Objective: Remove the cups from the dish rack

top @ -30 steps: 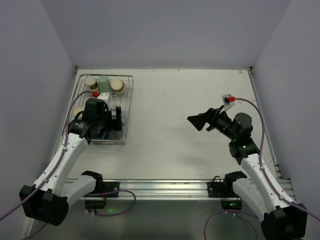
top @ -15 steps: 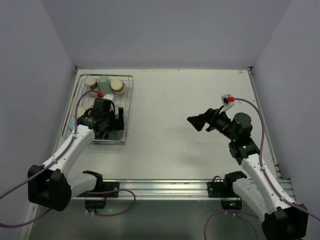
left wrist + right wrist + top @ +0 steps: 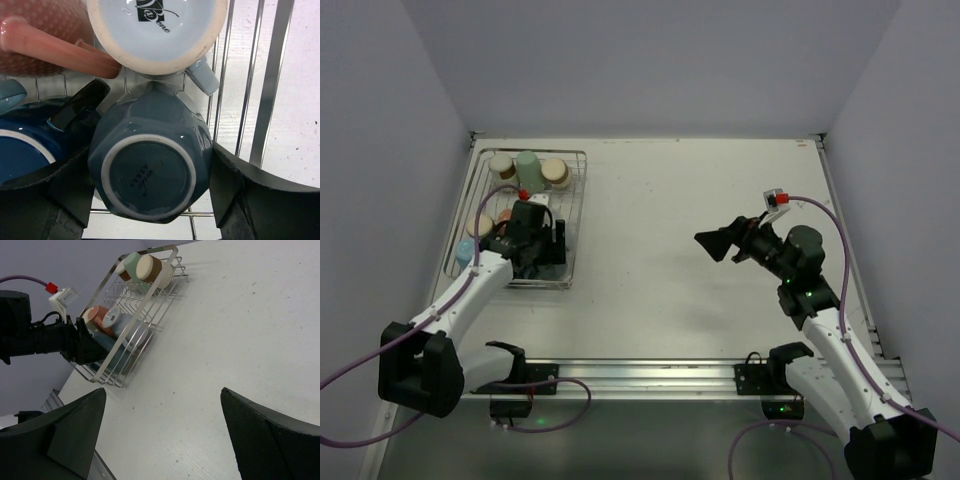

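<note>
The silver wire dish rack (image 3: 577, 200) stands at the table's back left. My left gripper (image 3: 542, 250) is down in its near end, closed on a cup. In the left wrist view its fingers (image 3: 235, 185) flank an upturned grey-blue faceted cup (image 3: 147, 170), close on both sides. Behind that cup lie a light blue mug (image 3: 157, 30), a salmon-pink mug (image 3: 45, 40) and a navy cup (image 3: 20, 150). A mint green cup (image 3: 528, 166) and two beige cups (image 3: 555, 172) stand at the rack's far end. My right gripper (image 3: 712, 243) is open and empty above the table.
The right wrist view shows the rack (image 3: 150, 295) with the left arm (image 3: 40, 335) reaching into it, and bare white table (image 3: 225, 340) between. Grey walls close the table at the back and sides. A metal rail (image 3: 650, 375) runs along the near edge.
My left arm has folded lower and its gripper has shifted a little right and down inside the rack, around the grey-blue cup. My right arm has not moved.
</note>
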